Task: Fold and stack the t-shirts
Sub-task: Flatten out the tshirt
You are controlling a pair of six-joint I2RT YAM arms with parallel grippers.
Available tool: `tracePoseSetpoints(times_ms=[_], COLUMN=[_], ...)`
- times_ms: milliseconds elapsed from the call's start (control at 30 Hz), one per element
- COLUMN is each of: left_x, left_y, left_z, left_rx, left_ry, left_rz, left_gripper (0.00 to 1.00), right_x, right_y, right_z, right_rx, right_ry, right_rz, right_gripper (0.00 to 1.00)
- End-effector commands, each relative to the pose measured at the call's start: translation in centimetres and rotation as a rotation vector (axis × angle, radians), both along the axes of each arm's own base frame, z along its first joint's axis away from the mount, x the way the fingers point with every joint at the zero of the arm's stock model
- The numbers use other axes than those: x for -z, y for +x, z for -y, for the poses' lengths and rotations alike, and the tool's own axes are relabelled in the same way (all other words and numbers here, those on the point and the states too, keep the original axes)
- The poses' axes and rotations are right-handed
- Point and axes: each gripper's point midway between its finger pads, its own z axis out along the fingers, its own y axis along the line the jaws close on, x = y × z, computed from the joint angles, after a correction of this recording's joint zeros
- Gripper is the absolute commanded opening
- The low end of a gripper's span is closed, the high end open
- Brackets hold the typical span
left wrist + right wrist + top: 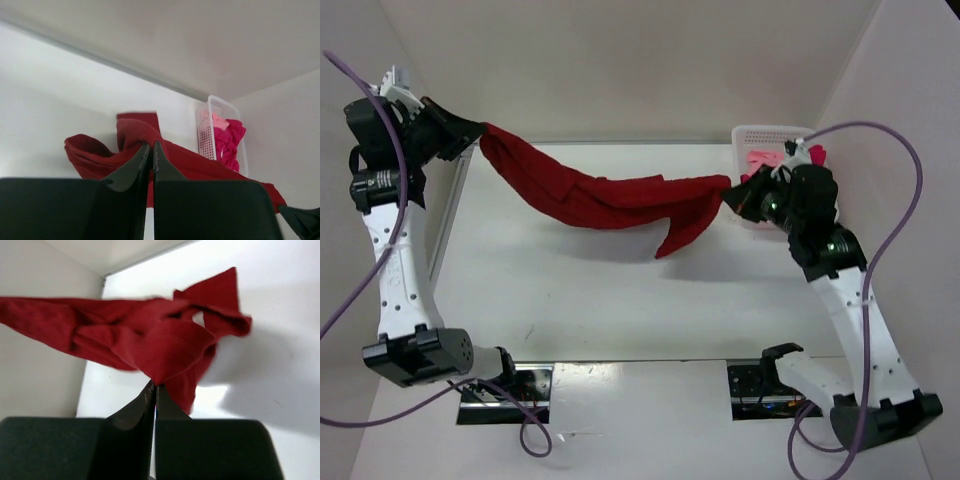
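Note:
The dark red t-shirt hangs stretched in the air between both grippers, sagging over the table's far half. My left gripper is shut on its left end, high at the far left; in the left wrist view the cloth bunches at the closed fingertips. My right gripper is shut on its right end, next to the basket; in the right wrist view the shirt hangs from the pinched tips. Magenta-pink and pale pink t-shirts lie in the basket, also seen from the left wrist.
The white perforated plastic basket stands at the far right of the table, behind my right wrist; it also shows in the left wrist view. White walls enclose the table on the left, back and right. Purple cables loop from both arms.

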Motion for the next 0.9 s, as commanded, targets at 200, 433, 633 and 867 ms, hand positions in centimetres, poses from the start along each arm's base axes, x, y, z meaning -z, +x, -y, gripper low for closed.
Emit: tracePoseSetpoints(times_ms=[200,433,633,867], left_x=[16.2,18.8,20.3,21.8], left_y=[1.9,5.9,12.4,13.1], left_z=[-0.3,-0.5,-1.6,-1.8], left_rx=[-0.062,-0.086,-0.151,-0.137], left_ry=[0.028,0.066,0.055,0.078], left_rz=[-0.356,-0.396,-0.387,-0.388], left_gripper=[0.05,0.05,0.05,0.77], right_x=[19.1,19.4,15.9,13.4], right_y=[1.5,7.3,12.6,16.6], right_z=[7.2,5.8,3.8,3.0], right_rx=[0.267,0.225,0.219,0.256], right_ry=[-0.172,-0.169,-0.148,-0.127], right_rz=[-0.494,-0.47,-0.36,-0.299], right_gripper=[0.0,0.0,0.0,0.35])
